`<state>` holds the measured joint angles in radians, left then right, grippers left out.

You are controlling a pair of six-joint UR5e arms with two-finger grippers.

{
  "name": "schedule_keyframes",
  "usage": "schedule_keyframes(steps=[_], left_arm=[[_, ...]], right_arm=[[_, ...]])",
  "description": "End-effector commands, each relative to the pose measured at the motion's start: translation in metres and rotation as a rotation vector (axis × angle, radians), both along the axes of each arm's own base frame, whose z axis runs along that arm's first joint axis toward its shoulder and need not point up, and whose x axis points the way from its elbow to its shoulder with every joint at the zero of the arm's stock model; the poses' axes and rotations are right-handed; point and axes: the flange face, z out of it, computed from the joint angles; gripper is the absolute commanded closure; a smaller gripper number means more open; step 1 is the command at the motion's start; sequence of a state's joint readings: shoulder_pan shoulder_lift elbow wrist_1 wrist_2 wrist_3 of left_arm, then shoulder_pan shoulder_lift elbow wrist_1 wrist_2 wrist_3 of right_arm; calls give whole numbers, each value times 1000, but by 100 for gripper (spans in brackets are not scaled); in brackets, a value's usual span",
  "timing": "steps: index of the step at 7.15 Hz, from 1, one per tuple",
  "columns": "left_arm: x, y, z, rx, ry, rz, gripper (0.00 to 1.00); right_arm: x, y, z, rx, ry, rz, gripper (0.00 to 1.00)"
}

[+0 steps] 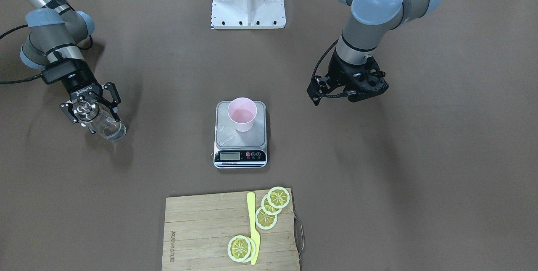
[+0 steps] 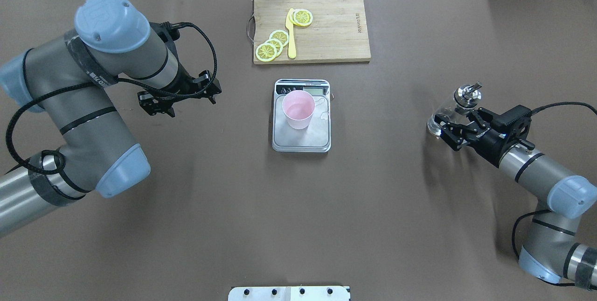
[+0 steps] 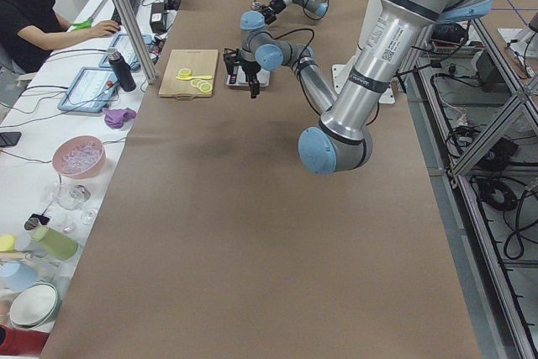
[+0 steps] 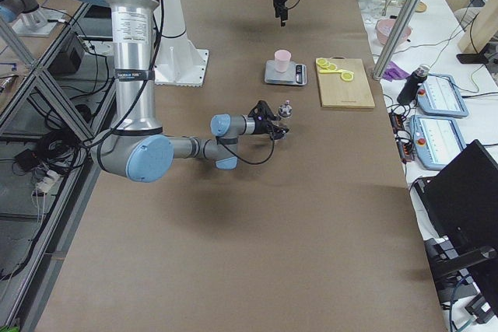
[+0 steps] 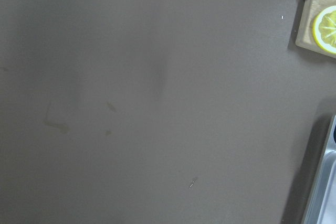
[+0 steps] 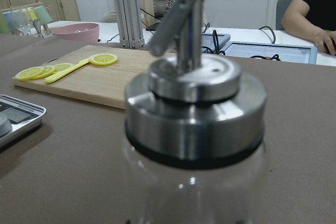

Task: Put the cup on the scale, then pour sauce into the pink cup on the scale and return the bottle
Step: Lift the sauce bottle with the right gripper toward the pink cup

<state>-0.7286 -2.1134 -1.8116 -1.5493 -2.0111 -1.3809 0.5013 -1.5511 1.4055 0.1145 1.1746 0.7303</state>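
Cup (image 2: 298, 108) stands upright on the scale (image 2: 301, 142), near the middle of the platform, so the first step looks done. Going by the overhead view, the bottle (image 2: 448, 112) is at 3 o'clock from the scale, well apart from it, low at the table; whether its base touches the table cannot be told. The right gripper (image 2: 456, 126) has its jaws pinching the bottle's glass body, below the silver cap. The left gripper (image 2: 185, 105) hangs at 9 o'clock from the scale, jaws spread as far as that view shows, holding nothing. The board (image 2: 336, 35) lies at 12 o'clock, just beyond the scale.

The pour is the doubtful part. The cup's inside shows only pink, the glass looks clear, and the display is too small to read, so the pictures do not settle whether sauce has gone in. If it has not, carrying, tipping and returning the bottle are all left. If it has, only letting go remains.
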Motion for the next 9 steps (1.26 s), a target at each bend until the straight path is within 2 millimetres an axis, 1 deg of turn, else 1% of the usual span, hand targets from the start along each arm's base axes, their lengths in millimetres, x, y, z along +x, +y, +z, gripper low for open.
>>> schedule_keyframes(steps=[1, 2, 3, 4, 5, 6, 7, 8, 9], left_arm=[[0, 0, 1, -3, -1, -2, 2], [0, 0, 1, -2, -1, -3, 2], [0, 0, 1, 5, -6, -6, 2], [0, -1, 0, 12, -8, -12, 2], [-1, -2, -1, 18, -6, -11, 2], [-6, -3, -4, 64, -9, 20, 2], [-25, -14, -5, 117, -15, 34, 2], [-35, -11, 14, 123, -36, 44, 2], [-52, -12, 28, 142, -52, 53, 2]], right_arm=[[14, -15, -56, 4, 5, -6, 100], [23, -21, -90, -6, 21, -7, 100], [27, -26, -108, -31, 64, 5, 100], [27, -30, -134, -40, 160, 22, 100], [28, -32, -151, -16, 298, 53, 100], [23, -37, -162, 10, 393, 74, 100], [9, -42, -178, 44, 480, 89, 100], [-10, -43, -193, 57, 545, 96, 100], [-37, -39, -213, 100, 640, 88, 100]])
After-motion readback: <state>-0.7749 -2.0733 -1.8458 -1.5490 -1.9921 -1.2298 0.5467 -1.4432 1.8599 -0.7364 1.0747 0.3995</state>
